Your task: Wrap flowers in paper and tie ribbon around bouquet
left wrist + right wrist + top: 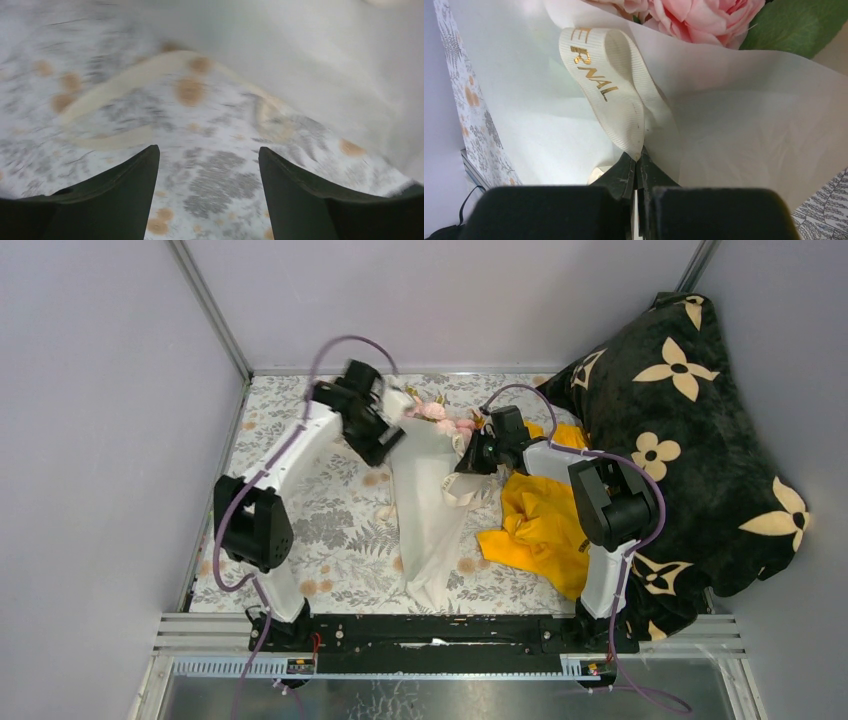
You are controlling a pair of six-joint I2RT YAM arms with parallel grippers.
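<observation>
The bouquet lies lengthwise mid-table, its white paper [430, 520] wrapped as a cone around pale pink flowers [440, 418] at the far end. In the right wrist view a pink bloom [694, 15] and a green leaf [794, 25] sit above the paper [749, 125]. My right gripper [638, 157] is shut on a loop of cream ribbon [616, 100] with gold lettering, at the bouquet's right side [468, 462]. My left gripper [382, 445] hovers at the bouquet's upper left. It is open [207, 150] over the cloth, nothing between its fingers. A ribbon tail [115, 90] lies ahead of it beside the paper [325, 60].
A crumpled yellow garment [540, 520] lies right of the bouquet, under the right arm. A big black pillow with cream flower shapes [690, 420] fills the right side. The floral tablecloth [330, 530] is bordered by grey walls on the left and at the back.
</observation>
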